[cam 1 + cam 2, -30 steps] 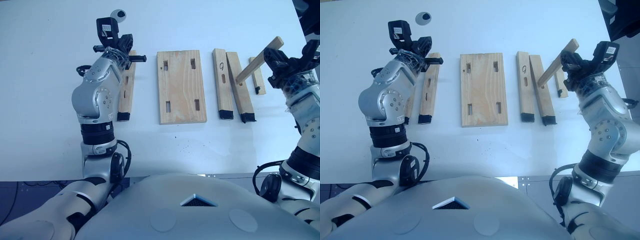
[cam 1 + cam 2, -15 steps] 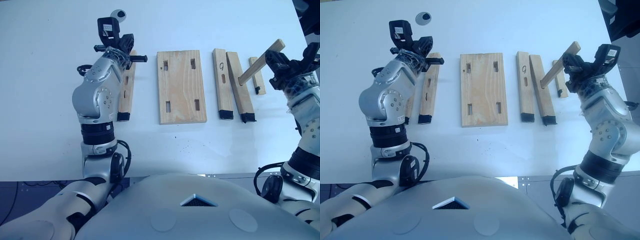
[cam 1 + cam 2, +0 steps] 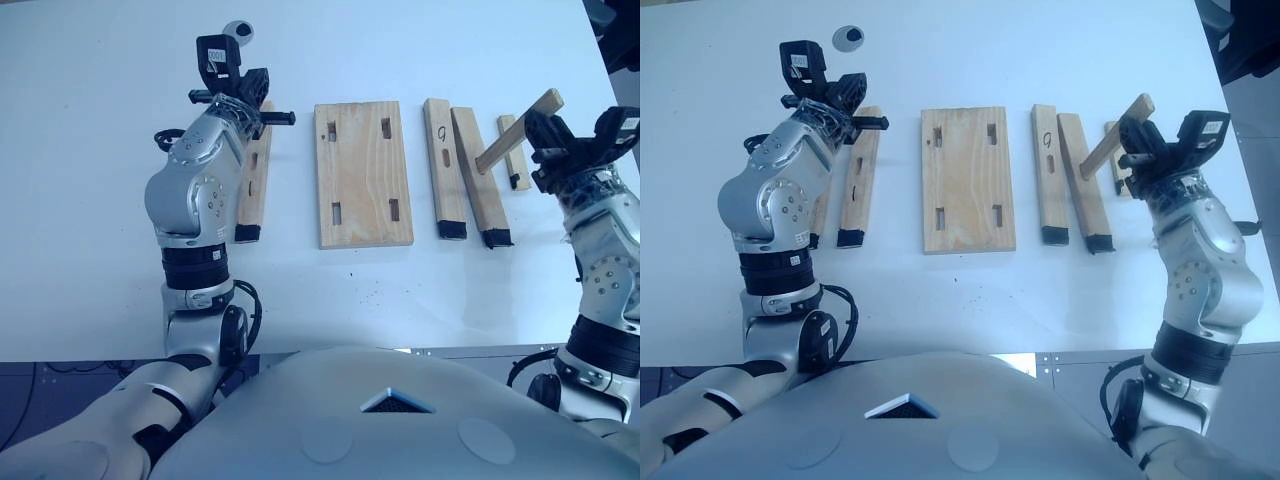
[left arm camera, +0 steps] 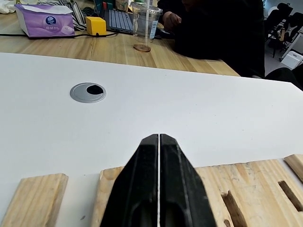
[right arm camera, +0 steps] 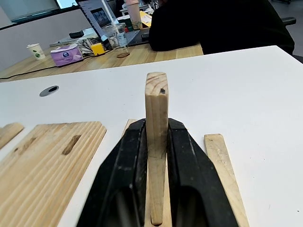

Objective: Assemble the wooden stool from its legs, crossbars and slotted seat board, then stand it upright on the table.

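The slotted seat board (image 3: pixel 365 172) lies flat in the middle of the white tabletop (image 3: pixel 90 150). Its 4 slots face up and its long sides run from the near edge toward the far edge.

Toward the left edge, the inner left leg (image 3: pixel 858 175) lies parallel to the board with a gap between them. The outer left leg (image 3: pixel 818 215) lies beside it, mostly hidden under the left arm.

Toward the right edge, the inner right leg (image 3: pixel 443 165) and the outer right leg (image 3: pixel 481 175) lie close together, the outer 1 slightly slanted. Each has a black cap at its near end. A short crossbar (image 3: pixel 514 150) lies flat just beyond them, closer to the right edge.

The right gripper (image 5: pixel 156 124) grasps the held crossbar (image 3: pixel 518 130), with its fingers (image 5: pixel 184 156) clamped on both sides of the wood. This bar is raised off the tabletop and tilted. Its lower end is over the outer right leg, and whether it touches that leg cannot be told.

The left gripper (image 4: pixel 159 137) hovers over the far ends of the left legs, its fingers pressed together with nothing between them. A round grey grommet (image 3: pixel 848 37) sits in the tabletop beyond it, near the far edge.
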